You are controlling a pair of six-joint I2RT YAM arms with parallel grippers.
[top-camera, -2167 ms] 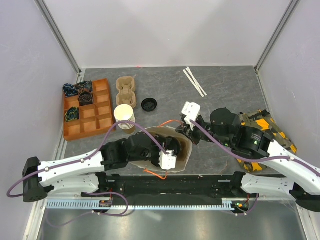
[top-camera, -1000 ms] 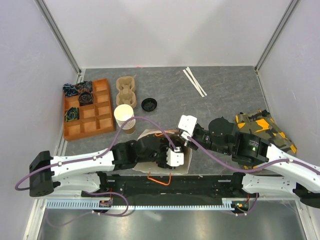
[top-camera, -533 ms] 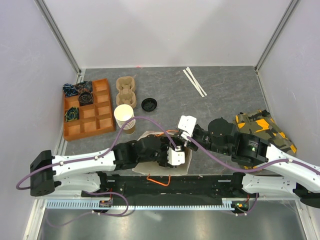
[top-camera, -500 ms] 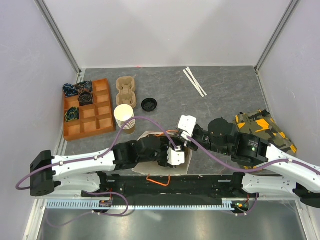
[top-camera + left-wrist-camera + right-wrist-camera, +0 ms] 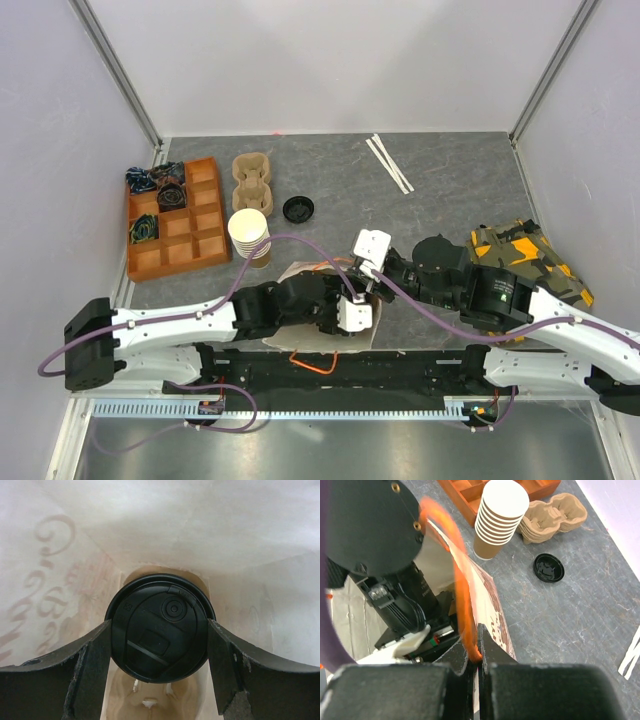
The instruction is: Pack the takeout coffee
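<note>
**Top view:** the left gripper is inside the white printed paper bag, and the cup is hidden.

**Left wrist view:** its fingers clasp the black-lidded tan paper takeout coffee cup within the bag. Releasing too high could tip it.

**Right wrist view:** the right gripper is clenched on the orange cord bag handle. If that slips, the bag's mouth may collapse.

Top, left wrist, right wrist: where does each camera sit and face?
Top external: above and behind, looking down at the table; both arms show.
Left wrist: inside the paper bag, facing the takeout coffee held in the left gripper.
Right wrist: past the right gripper, shut on the orange handle.
Both top and right wrist show the cup stack.
</note>
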